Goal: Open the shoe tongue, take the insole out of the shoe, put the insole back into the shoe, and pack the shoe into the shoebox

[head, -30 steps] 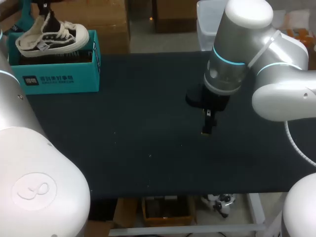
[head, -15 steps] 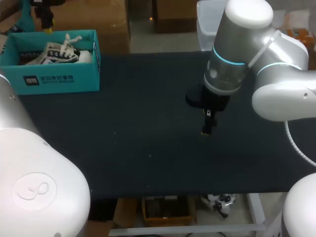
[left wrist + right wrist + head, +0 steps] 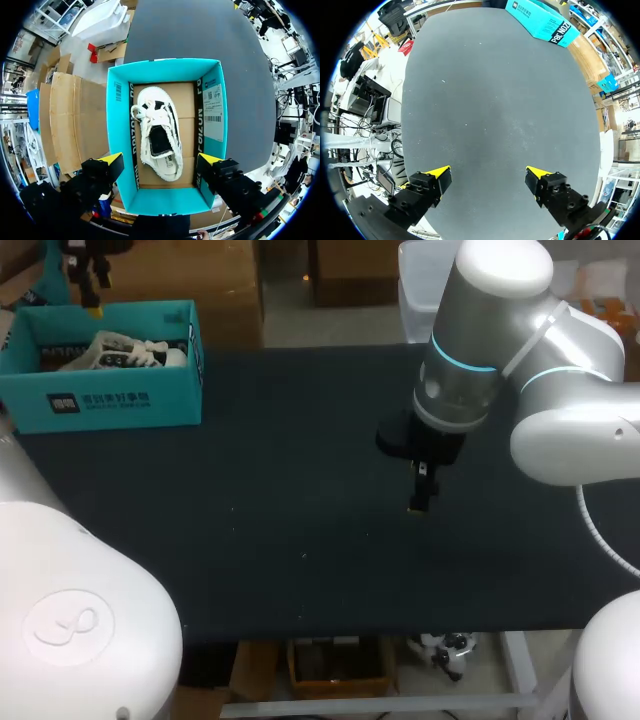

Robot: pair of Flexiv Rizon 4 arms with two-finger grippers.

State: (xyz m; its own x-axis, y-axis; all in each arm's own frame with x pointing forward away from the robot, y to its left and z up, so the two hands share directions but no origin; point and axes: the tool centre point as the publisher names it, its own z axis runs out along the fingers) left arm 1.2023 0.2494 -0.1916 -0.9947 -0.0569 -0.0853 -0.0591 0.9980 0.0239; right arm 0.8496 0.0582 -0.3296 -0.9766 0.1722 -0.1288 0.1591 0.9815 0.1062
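Left hand (image 3: 160, 160) above shoe (image 3: 158, 135) in shoebox (image 3: 116, 120)

The shoebox (image 3: 165, 66) is coloured turquoise on its walls, with a brown cardboard floor and a white label (image 3: 214, 107) printed in black. The shoe (image 3: 159, 137) is seen as off-white, with a black patch inside. The table (image 3: 300, 490) is dark grey. Black jaws tipped in bright yellow are shown on the left gripper (image 3: 160, 160) and the right gripper (image 3: 490, 172).
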